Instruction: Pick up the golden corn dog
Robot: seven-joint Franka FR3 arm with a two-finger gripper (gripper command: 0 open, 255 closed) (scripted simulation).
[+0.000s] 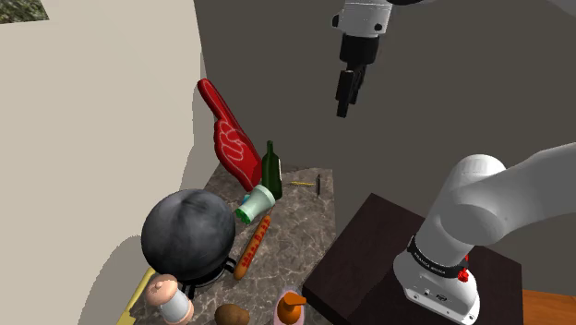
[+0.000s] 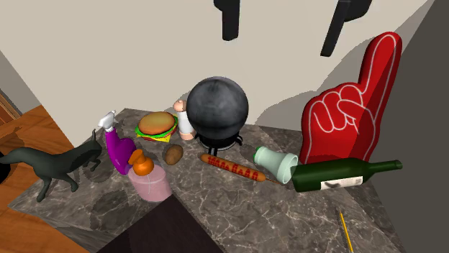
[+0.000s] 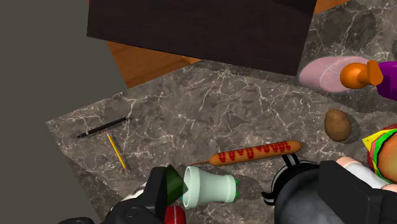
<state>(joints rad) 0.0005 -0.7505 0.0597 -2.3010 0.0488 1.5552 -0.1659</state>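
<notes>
The gripper hung high above the marble counter. Its fingers were released and stood well apart, with nothing between them.

The corn dog, golden-brown with a red zigzag stripe, lay flat on the counter far below the fingertips. In the wrist view it sat ahead of the gap between the two fingers and was touched by neither. A pale green cup lay on its side just beside the stick end, nearer one finger. A round black pot stood close by toward the other finger.

The second exterior view took in a dark animal figure, a burger and a purple spray bottle. The wrist view took in a pencil and a black pen near the counter's edge.

Bare marble lay open between the corn dog and the dark stand. A red foam hand and a green bottle occupied the side away from the stand.
</notes>
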